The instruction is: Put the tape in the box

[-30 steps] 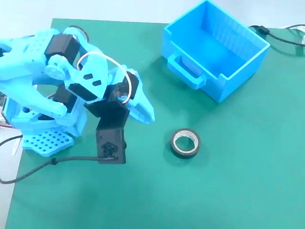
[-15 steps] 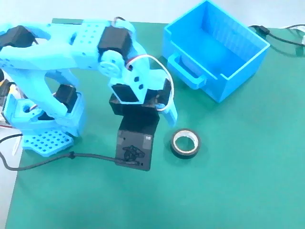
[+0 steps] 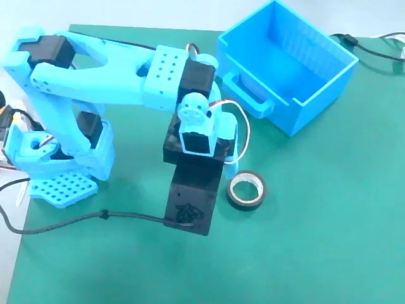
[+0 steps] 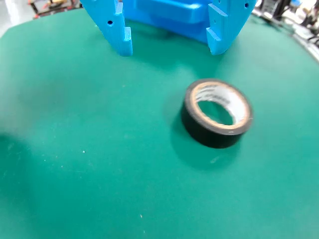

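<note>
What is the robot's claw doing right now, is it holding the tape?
Gripper: open, jaws apart and empty; the tape lies free on the mat.

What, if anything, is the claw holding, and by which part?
Nothing is held. In the wrist view the claw is open and empty above the mat, and the tape lies flat apart from both fingers.

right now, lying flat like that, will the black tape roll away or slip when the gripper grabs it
The tape roll lies flat on the green mat, so it probably won't roll. It looks small and rigid, likely light. Its smooth curved side could slip between the open gripper fingers if pinched off-centre.
</note>
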